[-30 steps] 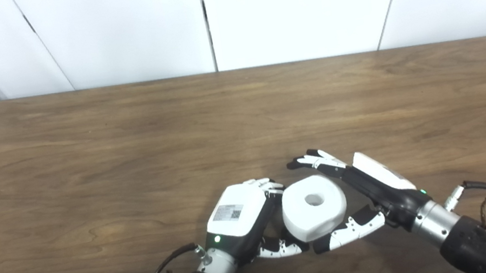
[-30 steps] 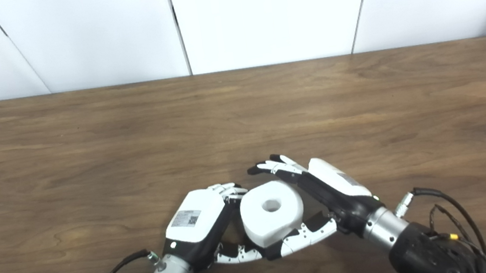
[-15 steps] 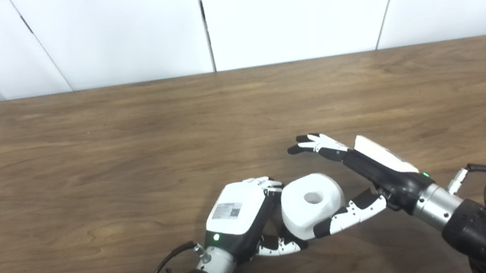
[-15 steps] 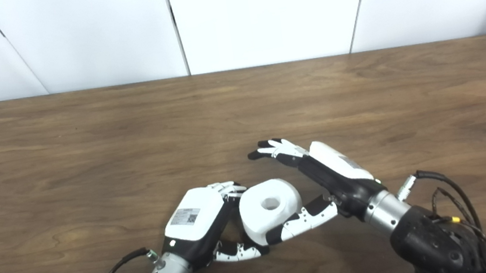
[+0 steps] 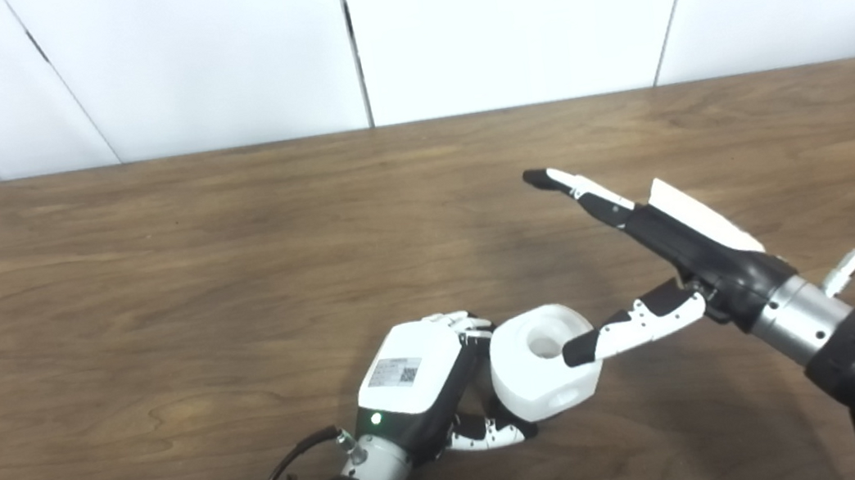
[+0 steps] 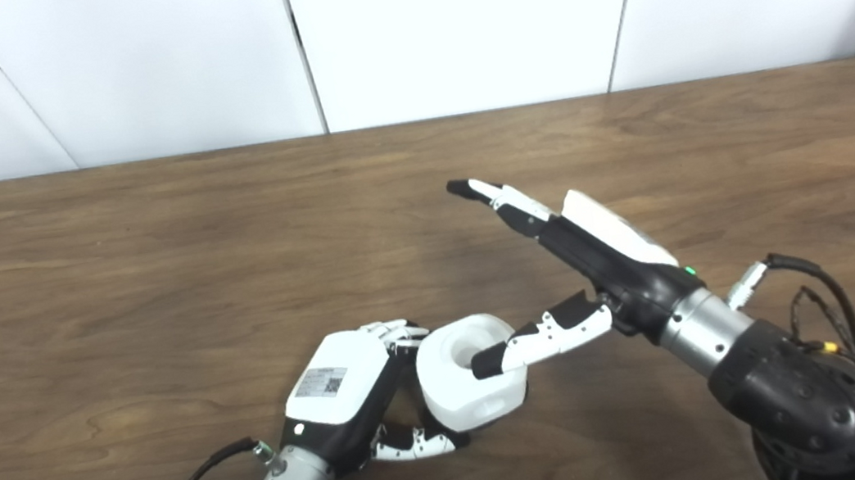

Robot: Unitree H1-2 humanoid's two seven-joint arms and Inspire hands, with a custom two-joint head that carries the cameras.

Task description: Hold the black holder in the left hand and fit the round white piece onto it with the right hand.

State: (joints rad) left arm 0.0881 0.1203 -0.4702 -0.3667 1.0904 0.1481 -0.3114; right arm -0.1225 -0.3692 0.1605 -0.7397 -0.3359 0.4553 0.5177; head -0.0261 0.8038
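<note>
Most of the job looked done: our left hand (image 5: 413,378) gripped the black holder, mostly hidden under the round white plastic piece (image 5: 544,361) near the wooden table's (image 5: 150,268) front edge. Our right hand (image 5: 677,257) was spread, empty, thumb at the rim, so only checking the seating seemed left.

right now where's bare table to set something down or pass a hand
The table is bare across its far strip along the white wall, its left half except at the front where the left arm and hand are, and the right side beyond the right hand. It is crowded only near the front edge at centre, where the left hand holds the round white piece and the right hand's thumb reaches over it.
</note>
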